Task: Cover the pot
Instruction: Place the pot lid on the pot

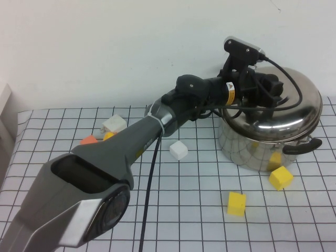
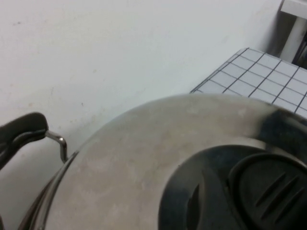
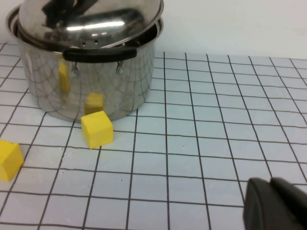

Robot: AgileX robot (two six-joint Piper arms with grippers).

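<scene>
The shiny steel pot [image 1: 252, 149] stands at the back right of the gridded table; it also shows in the right wrist view [image 3: 96, 81]. The domed steel lid [image 1: 299, 105] lies on top of it, slightly tilted and shifted over the rim [image 3: 100, 21]. My left gripper [image 1: 269, 88] reaches across from the left and is closing on the lid's black knob [image 2: 268, 187] at the top of the dome [image 2: 134, 153]. My right gripper [image 3: 276, 206] is shut and empty, low over the table, well to the side of the pot; it is out of the high view.
Yellow cubes [image 1: 280, 177] [image 1: 236, 203] lie in front of the pot, also seen from the right wrist [image 3: 97, 129] [image 3: 8, 159]. A white cube [image 1: 178, 150] sits mid-table. White [image 1: 114, 124] and orange [image 1: 88, 140] cubes lie at the left. A white wall stands right behind the pot.
</scene>
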